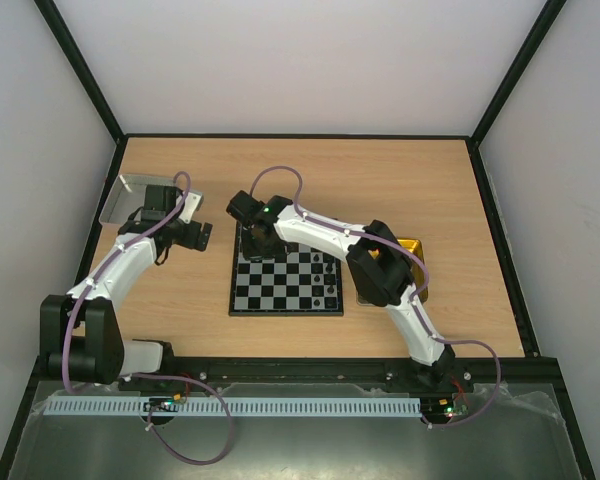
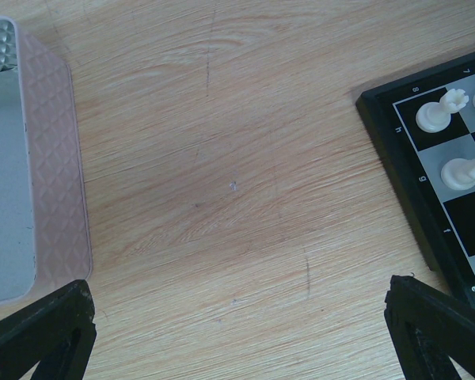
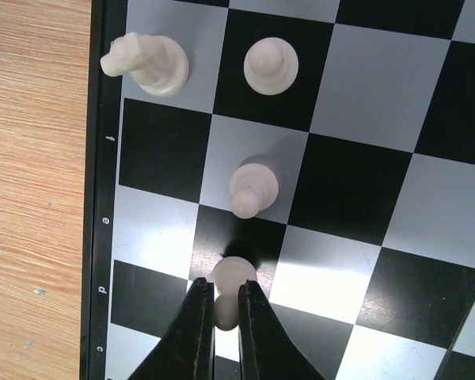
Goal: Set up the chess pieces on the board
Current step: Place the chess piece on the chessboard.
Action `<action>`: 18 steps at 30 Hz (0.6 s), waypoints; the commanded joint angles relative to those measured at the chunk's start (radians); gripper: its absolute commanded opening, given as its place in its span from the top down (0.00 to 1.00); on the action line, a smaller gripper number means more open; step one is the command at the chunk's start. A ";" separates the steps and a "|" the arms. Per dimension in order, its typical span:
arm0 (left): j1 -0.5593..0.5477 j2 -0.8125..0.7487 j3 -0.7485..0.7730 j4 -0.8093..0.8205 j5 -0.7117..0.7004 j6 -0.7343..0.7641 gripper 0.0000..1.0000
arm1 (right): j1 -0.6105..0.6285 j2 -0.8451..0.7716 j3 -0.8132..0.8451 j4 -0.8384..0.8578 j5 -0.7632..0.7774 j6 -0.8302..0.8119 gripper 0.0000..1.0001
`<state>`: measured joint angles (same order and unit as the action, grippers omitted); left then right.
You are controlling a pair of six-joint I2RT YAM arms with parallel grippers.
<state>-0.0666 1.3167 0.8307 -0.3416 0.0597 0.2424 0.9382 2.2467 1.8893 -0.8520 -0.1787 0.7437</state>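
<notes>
The board [image 1: 270, 288] lies mid-table with black chess pieces [image 1: 328, 282] along its right side. In the right wrist view my right gripper [image 3: 219, 290] is shut on the head of a white pawn [image 3: 232, 275] whose base sits low over a dark square near the board's [image 3: 364, 71] left edge. Beyond it stand another white pawn [image 3: 253, 190], a third pawn [image 3: 271, 66] and a white knight [image 3: 146, 62]. My left gripper [image 2: 239, 283] hangs open over bare wood, left of the board's corner [image 2: 396, 134], where white pieces [image 2: 439, 112] stand.
A pale plastic bin [image 1: 130, 195] sits at the back left, close to the left gripper [image 1: 195, 235]; its rim [image 2: 59, 174] shows in the left wrist view. A shiny yellow tray [image 1: 416, 250] lies right of the board, partly under the right arm.
</notes>
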 commanded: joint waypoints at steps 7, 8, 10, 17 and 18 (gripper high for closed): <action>0.008 0.009 -0.008 0.009 0.005 -0.002 0.00 | 0.007 0.031 0.049 -0.036 0.013 -0.015 0.95; 0.008 0.009 -0.010 0.009 0.005 0.000 0.00 | 0.007 0.034 0.053 -0.037 0.013 -0.015 0.95; 0.008 0.010 -0.009 0.009 0.006 0.000 0.00 | 0.006 0.035 0.054 -0.038 0.013 -0.017 0.94; 0.008 0.013 -0.009 0.007 0.008 0.000 0.00 | 0.006 0.039 0.062 -0.042 0.021 -0.019 0.93; 0.008 0.013 -0.010 0.009 0.008 0.001 0.00 | 0.007 0.039 0.062 -0.043 0.021 -0.020 0.93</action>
<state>-0.0662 1.3209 0.8307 -0.3416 0.0601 0.2424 0.9382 2.2692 1.9175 -0.8577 -0.1776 0.7364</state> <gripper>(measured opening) 0.997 0.063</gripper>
